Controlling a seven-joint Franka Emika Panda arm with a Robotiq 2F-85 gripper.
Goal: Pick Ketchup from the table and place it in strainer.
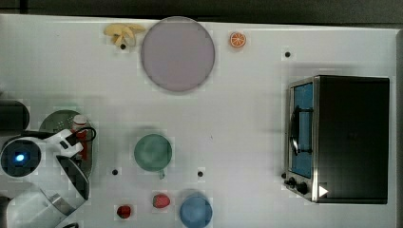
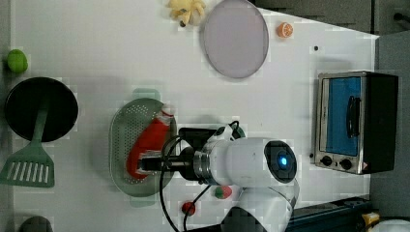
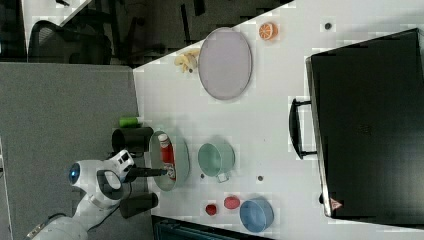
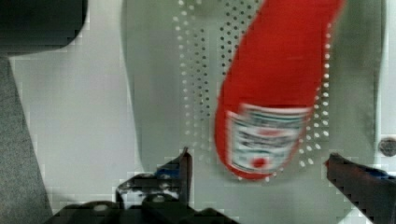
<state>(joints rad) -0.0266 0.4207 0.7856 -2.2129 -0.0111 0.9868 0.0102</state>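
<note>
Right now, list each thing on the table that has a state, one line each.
Ketchup bottle: lying on its side in the strainer, cap on.
Strainer: upright, holding the bottle.
Gripper: open, fingers either side of the bottle's base, not gripping.
Toaster oven: door shut.
Green cup: upright, empty.
Plate: empty.

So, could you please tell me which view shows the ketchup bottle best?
The left view: the ketchup bottle lies whole in the strainer. The wrist view shows its label end close up, the right view shows it small, and the top view has the arm covering it.
</note>
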